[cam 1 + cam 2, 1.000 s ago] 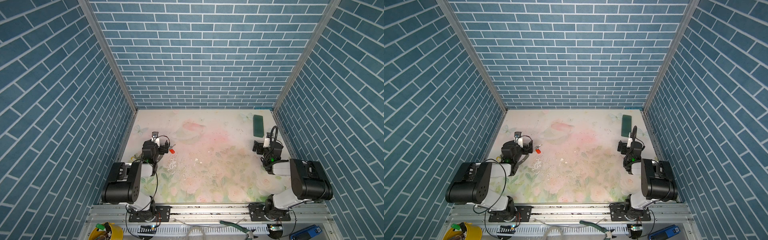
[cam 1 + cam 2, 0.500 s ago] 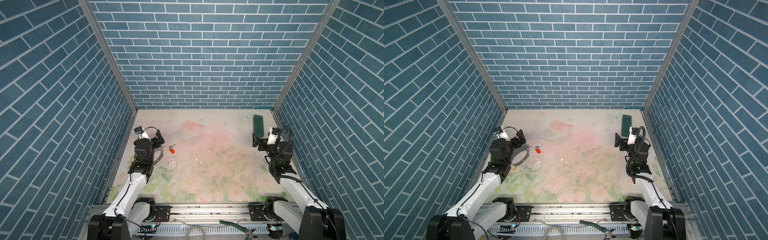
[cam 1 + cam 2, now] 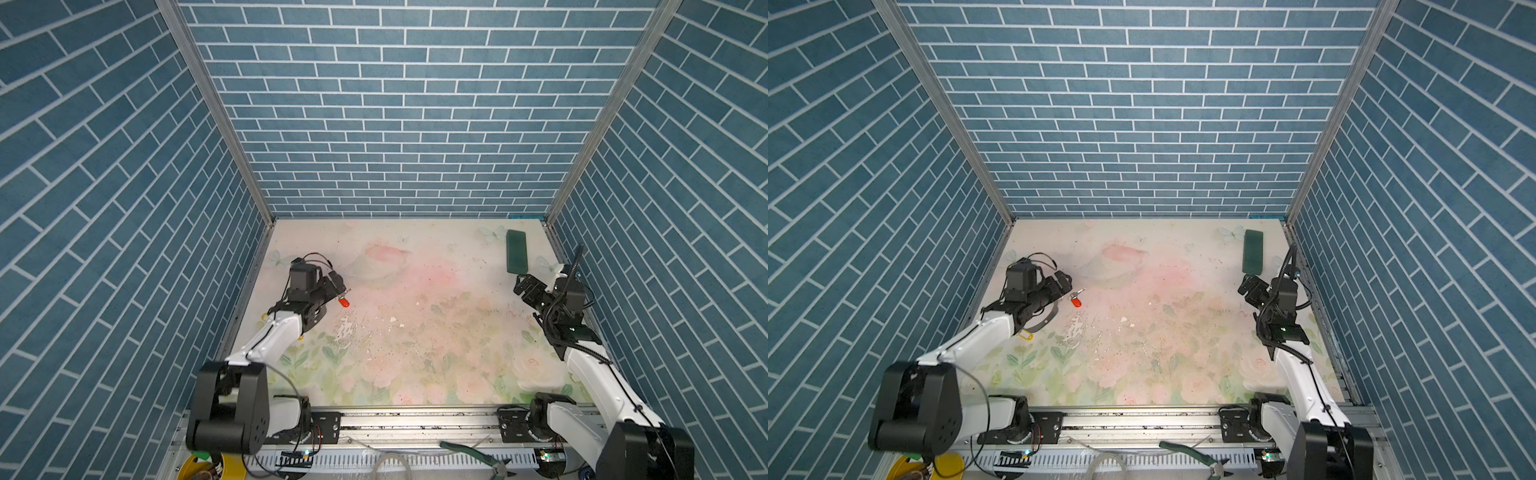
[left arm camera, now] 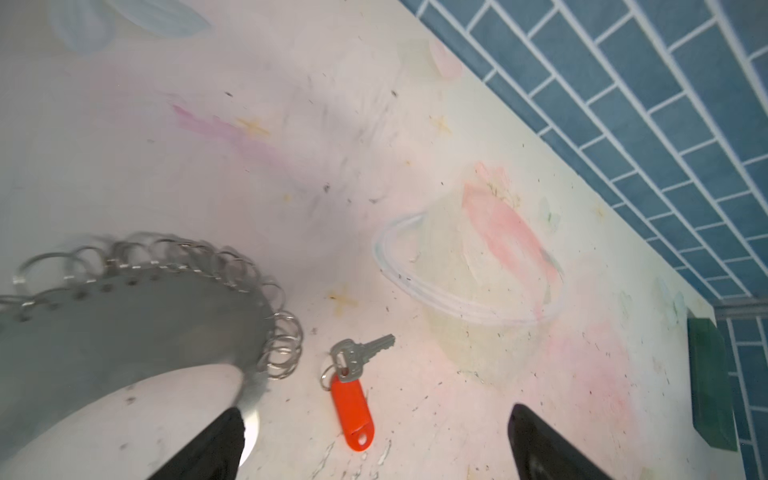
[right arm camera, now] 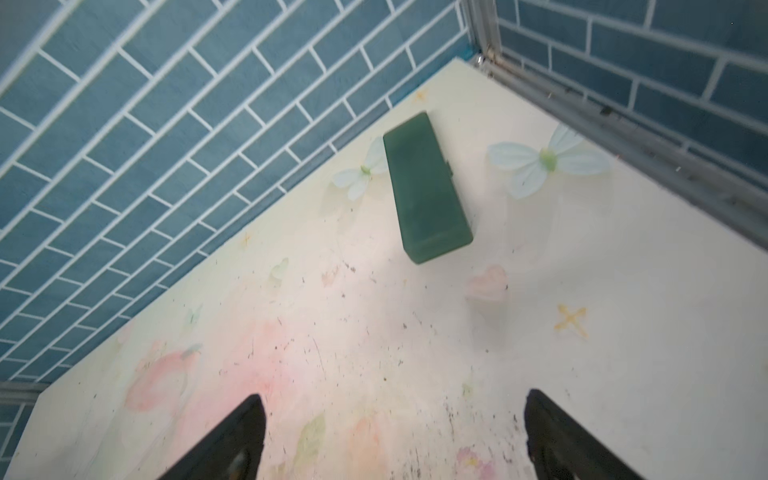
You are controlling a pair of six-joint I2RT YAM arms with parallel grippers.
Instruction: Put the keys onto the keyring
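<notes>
Keyring (image 4: pixel 124 316) lies far left, partly under the left gripper (image 4: pixel 376 419), whose fingers (image 4: pixel 216 449) spread wide and empty; red-tagged key (image 4: pixel 351 399) lies just beside it. Right gripper (image 5: pixel 395 403), equally wide, hangs near green block (image 5: pixel 428 191). Risk: closing low, the left fingers could snag the keyring instead of the flat key

— What is different from a second ago?
— The left gripper (image 3: pixel 337 285) is now closer to the red key (image 3: pixel 343 302), with its tips just beside it.
— And the arms?
— Both are unfolded. The left elbow (image 3: pixel 226 409) now sits lower, farther from the red key than it was.
— The right one too?
— Yes. The right elbow (image 3: pixel 642 451) is swung down and back, well away from the red key, so that arm now lies stretched out.
</notes>
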